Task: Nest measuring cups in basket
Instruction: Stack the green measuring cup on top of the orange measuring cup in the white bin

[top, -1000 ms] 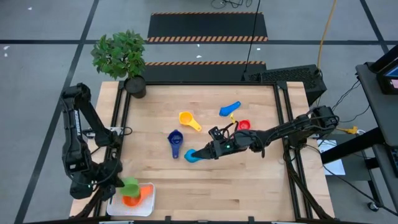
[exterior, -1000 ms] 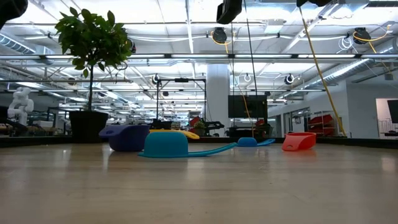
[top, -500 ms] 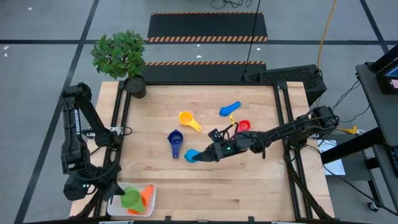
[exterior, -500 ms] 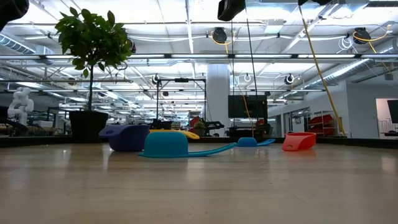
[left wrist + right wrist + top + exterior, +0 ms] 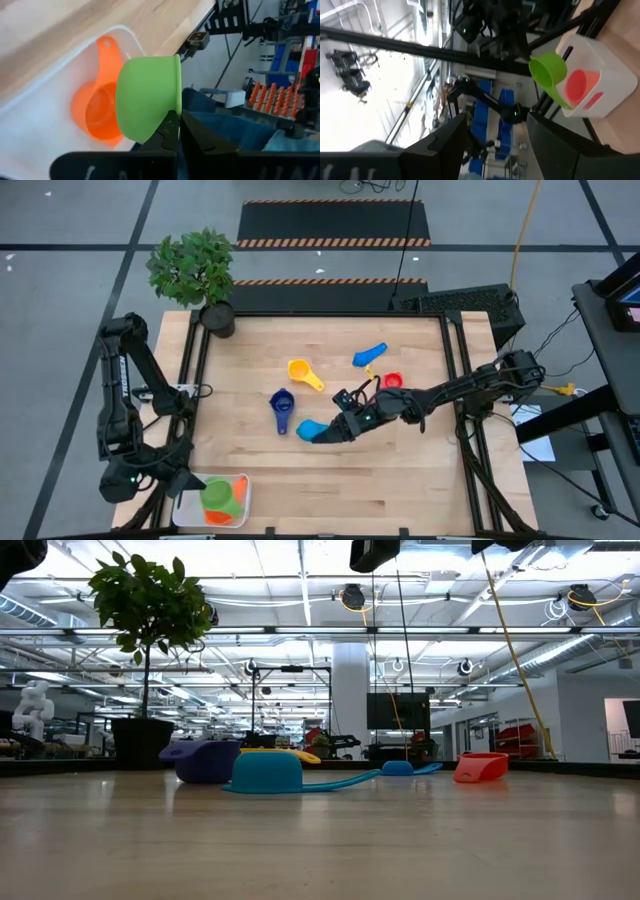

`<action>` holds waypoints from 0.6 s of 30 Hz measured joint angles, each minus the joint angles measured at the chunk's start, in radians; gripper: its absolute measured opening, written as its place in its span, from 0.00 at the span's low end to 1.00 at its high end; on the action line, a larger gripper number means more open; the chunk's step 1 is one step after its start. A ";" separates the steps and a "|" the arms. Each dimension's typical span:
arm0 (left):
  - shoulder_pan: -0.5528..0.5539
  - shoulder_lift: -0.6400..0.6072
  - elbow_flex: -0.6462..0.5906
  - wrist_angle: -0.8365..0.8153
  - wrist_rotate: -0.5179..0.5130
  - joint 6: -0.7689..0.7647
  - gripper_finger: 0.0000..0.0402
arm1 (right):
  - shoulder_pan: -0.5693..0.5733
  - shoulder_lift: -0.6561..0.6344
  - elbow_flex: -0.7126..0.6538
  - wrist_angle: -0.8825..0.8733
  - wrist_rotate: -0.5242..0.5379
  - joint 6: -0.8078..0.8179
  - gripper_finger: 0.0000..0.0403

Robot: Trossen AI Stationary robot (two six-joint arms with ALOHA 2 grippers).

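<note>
Green plastic is what we meet first from above: the left gripper [image 5: 196,488], closed tight on the green measuring cup [image 5: 217,495], holds it over the white basket [image 5: 240,515] at the table's near left corner, where the orange cup [image 5: 236,489] already lies. Out on the wood, the yellow cup [image 5: 300,370], dark blue cup [image 5: 282,402], blue cup [image 5: 370,356] and red cup [image 5: 391,381] are scattered, and the right gripper [image 5: 330,432] hangs with fingers spread at the light blue cup [image 5: 313,429]; it does not grip it. From table height, the light blue cup [image 5: 267,772] sits bowl-down, its handle trailing along the surface, with the dark blue cup [image 5: 203,761] just behind it, the red cup [image 5: 480,767] well off to one side and a potted plant [image 5: 148,650] at the back. In the left wrist view, the green cup [image 5: 149,104] is tipped on its side, its mouth facing away from the orange cup [image 5: 98,108], whose long axis runs bowl to handle towards the basket [image 5: 45,75] wall. We judge the step needs the green bowl turned mouth-up, centred over the orange bowl, handles aligned, before letting go. The right wrist view shows the same green cup [image 5: 549,72] above the basket [image 5: 615,92].
</note>
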State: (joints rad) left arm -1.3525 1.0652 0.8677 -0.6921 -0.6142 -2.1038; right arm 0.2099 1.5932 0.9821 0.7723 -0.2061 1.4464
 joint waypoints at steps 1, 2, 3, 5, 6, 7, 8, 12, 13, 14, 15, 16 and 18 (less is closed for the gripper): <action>0.000 0.005 0.000 0.001 0.000 0.020 0.00 | -0.003 0.000 0.000 0.000 -0.011 0.000 0.50; -0.003 0.013 0.000 0.002 0.001 0.031 0.01 | -0.010 0.000 0.000 0.000 -0.028 0.001 0.50; -0.009 0.021 0.000 0.006 0.003 0.038 0.01 | -0.015 0.000 0.000 0.001 -0.037 0.004 0.50; -0.025 0.039 0.000 0.021 0.006 0.043 0.01 | -0.027 0.000 0.000 0.000 -0.061 0.006 0.50; -0.031 0.050 0.000 0.035 0.007 0.042 0.01 | -0.032 0.000 0.000 0.000 -0.064 0.006 0.50; -0.037 0.062 0.000 0.053 0.008 0.041 0.01 | -0.037 0.000 0.000 0.000 -0.065 0.004 0.50; -0.043 0.076 0.000 0.071 0.007 0.041 0.01 | -0.042 0.000 0.000 0.001 -0.066 0.003 0.50; -0.056 0.132 0.000 0.144 -0.025 0.036 0.02 | -0.063 0.000 0.000 0.000 -0.065 0.000 0.50; -0.056 0.145 0.000 0.155 -0.038 0.036 0.02 | -0.067 0.000 0.000 0.001 -0.064 -0.003 0.50; -0.056 0.156 0.000 0.166 -0.053 0.035 0.02 | -0.070 0.000 0.000 0.001 -0.063 -0.005 0.50; -0.056 0.165 0.000 0.174 -0.066 0.034 0.02 | -0.073 0.000 0.000 0.001 -0.063 -0.006 0.50; -0.055 0.172 0.000 0.176 -0.075 0.030 0.02 | -0.074 0.000 0.000 0.001 -0.062 -0.005 0.50; -0.055 0.179 0.000 0.173 -0.085 0.025 0.01 | -0.074 0.000 0.000 0.001 -0.062 0.004 0.50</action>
State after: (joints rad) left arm -1.4078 1.2442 0.8677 -0.5193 -0.6990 -2.0788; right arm 0.1360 1.5929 0.9821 0.7734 -0.2680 1.4507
